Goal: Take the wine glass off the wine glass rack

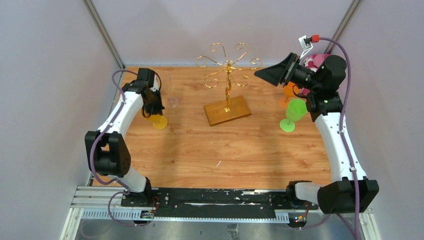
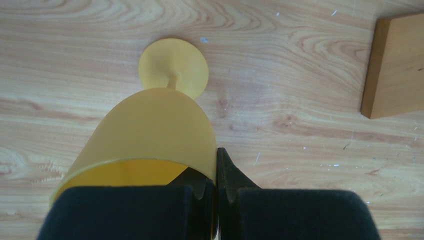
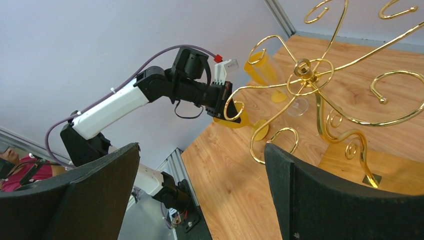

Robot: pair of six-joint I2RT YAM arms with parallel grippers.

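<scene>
The gold wire wine glass rack (image 1: 227, 70) stands on its wooden base (image 1: 227, 111) at the middle back; I see no glass on its arms. It also shows in the right wrist view (image 3: 320, 100). My left gripper (image 1: 152, 107) is shut on the rim of a yellow wine glass (image 2: 150, 130), one finger inside the bowl and one outside. The glass's foot (image 2: 172, 67) is at the table left of the rack. My right gripper (image 1: 265, 74) is open and empty, raised to the right of the rack's arms, with one fingertip (image 3: 272, 150) close to a wire loop.
A clear glass (image 1: 171, 97) stands behind the left gripper. A green wine glass (image 1: 292, 115) and an orange one (image 1: 287, 95) stand at the right beside the right arm. White walls with metal posts enclose the table.
</scene>
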